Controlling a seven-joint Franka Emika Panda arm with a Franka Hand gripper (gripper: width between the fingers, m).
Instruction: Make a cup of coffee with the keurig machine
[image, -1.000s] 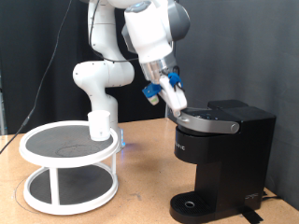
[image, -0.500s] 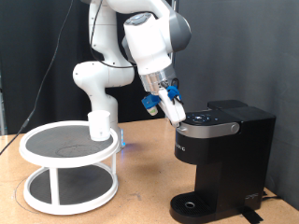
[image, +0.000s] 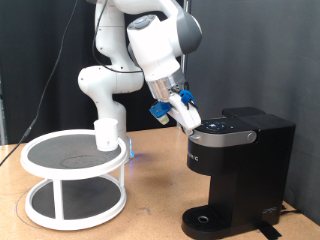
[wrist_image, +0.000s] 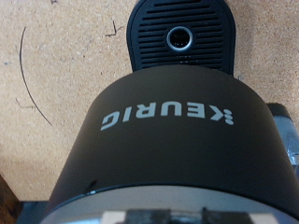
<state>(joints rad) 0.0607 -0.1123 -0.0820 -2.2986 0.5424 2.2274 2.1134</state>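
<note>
Hovering just above and to the exterior view's left of the machine's top, one hand (image: 186, 113) hangs at the end of one white arm (image: 135, 45), tilted down toward the control panel. Its fingers are shut together; nothing shows between them.

Items counted:

- One keurig machine (image: 238, 165): black, boxy, standing on the tabletop (image: 150, 205) at the exterior view's right. Its rounded top lid is down. One silver-rimmed control panel (image: 222, 130) sits on the front of the top. One round drip base (image: 208, 220) at the bottom front. In the wrist view the machine (wrist_image: 177, 140) fills most of the frame, its brand lettering (wrist_image: 168, 115) showing upside down, and the drip grille (wrist_image: 179, 37) with one round centre hole lies beyond it.
- One cup (image: 107, 134): plain white, upright, on the upper tier of the stand, at that tier's edge toward the exterior view's right. It is well apart from the machine and from the hand. Its handle cannot be made out.
- One two-tier round stand (image: 72, 185): white rims and legs, dark surfaces, at the exterior view's left.
- One tabletop: brown wood-grain board, carrying the stand and machine.
- One dark cable (image: 50, 80) hanging at the exterior view's left.
</note>
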